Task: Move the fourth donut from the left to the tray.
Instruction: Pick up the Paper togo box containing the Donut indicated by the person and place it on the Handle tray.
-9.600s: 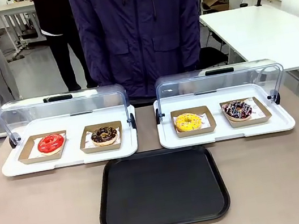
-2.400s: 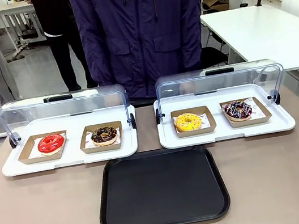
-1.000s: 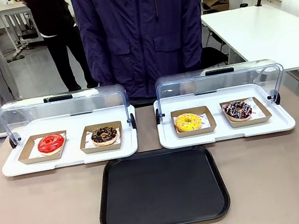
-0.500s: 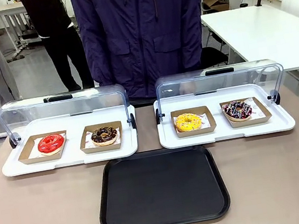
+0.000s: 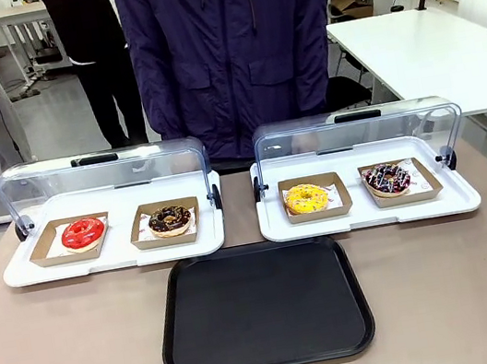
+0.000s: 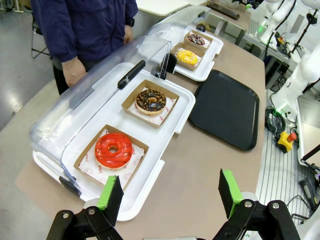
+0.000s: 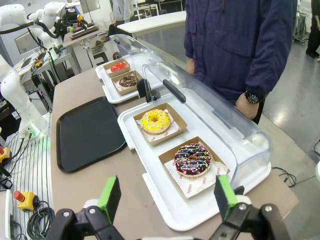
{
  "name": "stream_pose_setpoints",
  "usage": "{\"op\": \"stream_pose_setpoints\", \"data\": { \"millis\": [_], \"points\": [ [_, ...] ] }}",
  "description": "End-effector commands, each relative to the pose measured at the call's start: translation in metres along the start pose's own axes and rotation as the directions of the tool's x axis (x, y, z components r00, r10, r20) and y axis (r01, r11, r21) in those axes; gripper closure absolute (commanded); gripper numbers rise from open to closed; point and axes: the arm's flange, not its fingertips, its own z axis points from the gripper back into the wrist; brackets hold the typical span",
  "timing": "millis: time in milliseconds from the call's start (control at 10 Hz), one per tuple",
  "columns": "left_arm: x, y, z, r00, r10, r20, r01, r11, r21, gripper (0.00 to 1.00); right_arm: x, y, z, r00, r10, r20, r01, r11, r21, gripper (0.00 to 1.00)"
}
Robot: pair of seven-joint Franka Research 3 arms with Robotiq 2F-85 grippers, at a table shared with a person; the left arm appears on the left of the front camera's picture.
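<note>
The fourth donut [image 5: 387,178], dark chocolate with white and pink drizzle, lies in a brown cardboard holder at the right end of the right white tray. In the right wrist view this donut [image 7: 192,160] sits just ahead of my right gripper [image 7: 167,197], whose jaws stand wide open and empty. It shows small and far off in the left wrist view [image 6: 196,39]. The black tray [image 5: 263,307] lies bare at the table's front centre, also seen in both wrist views [image 7: 88,133] [image 6: 228,107]. My left gripper [image 6: 171,192] is open and empty, short of the left white tray.
A red donut [image 5: 82,233], a chocolate donut with gold sprinkles [image 5: 170,219] and a yellow donut [image 5: 306,198] sit in holders on two white trays [image 5: 369,214] with raised clear lids [image 5: 358,137]. A person in a dark jacket [image 5: 231,53] stands at the far edge.
Nothing on the table has moved; a person in the background has shifted slightly.
</note>
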Motion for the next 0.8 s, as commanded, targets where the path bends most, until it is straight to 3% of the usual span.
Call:
{"op": "stream_pose_setpoints", "data": {
  "millis": [0, 700],
  "points": [
    [0.0002, -0.0039, 0.0005, 1.000, -0.010, 0.009, 0.010, 1.000, 0.002, 0.00, 0.0013, 0.0005, -0.0004, 1.000, 0.009, 0.008, -0.009, 1.000, 0.004, 0.00],
    [0.0002, -0.0039, 0.0005, 1.000, -0.010, 0.009, 0.010, 1.000, 0.002, 0.00, 0.0013, 0.0005, -0.0004, 1.000, 0.009, 0.008, -0.009, 1.000, 0.004, 0.00]
  ]
}}
